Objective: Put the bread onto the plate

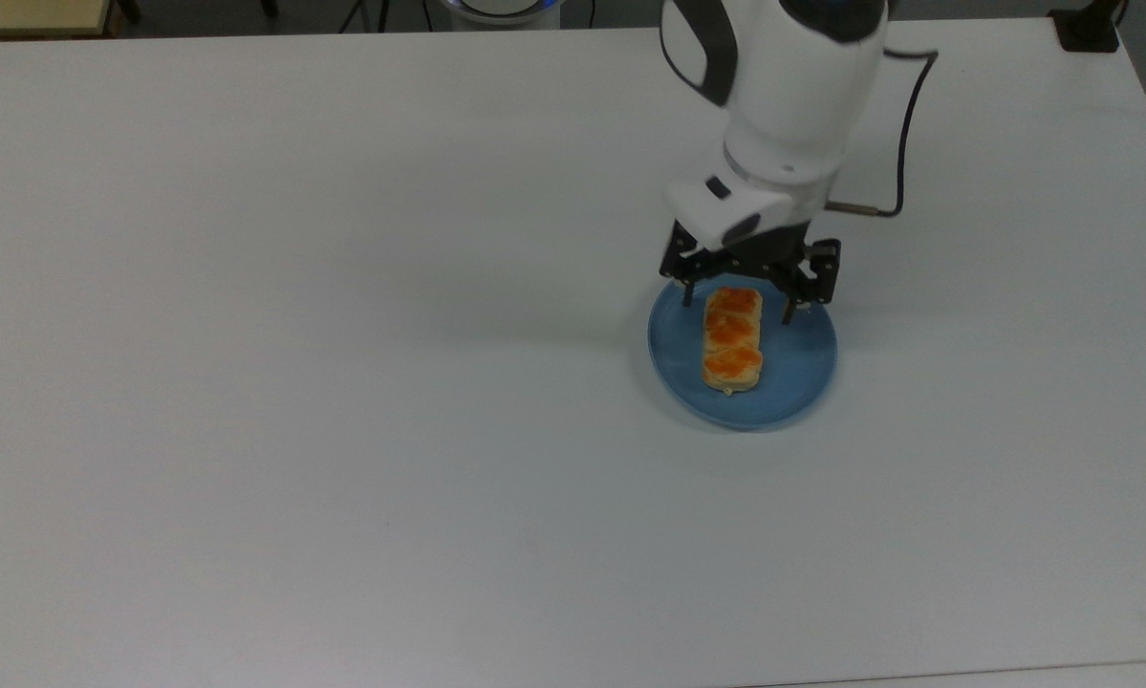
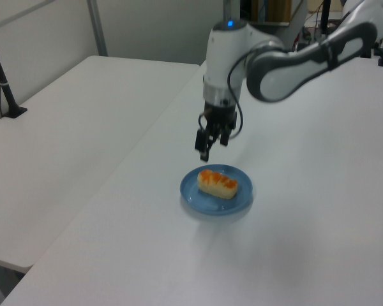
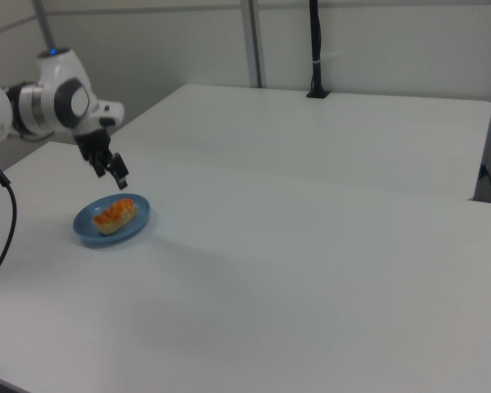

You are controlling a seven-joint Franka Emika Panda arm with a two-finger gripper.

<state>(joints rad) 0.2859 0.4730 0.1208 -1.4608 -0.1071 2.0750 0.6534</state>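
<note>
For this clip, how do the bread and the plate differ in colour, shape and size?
The bread is pale cream with orange-brown glazed patches; the plate is plain blue. The bread is an oblong bun, while the plate is round and shallow with a raised rim. The bread is much shorter than the plate is wide, so it fits inside the rim. Both rest on the white table, the bread lying on the plate, with the open gripper raised clear of them.

1 bread [image 1: 731, 341], 1 plate [image 1: 792, 373], 1 arm with 1 gripper [image 1: 743, 298], 2 fingers [image 1: 687, 291], 2 white benches [image 1: 343, 382].
</note>
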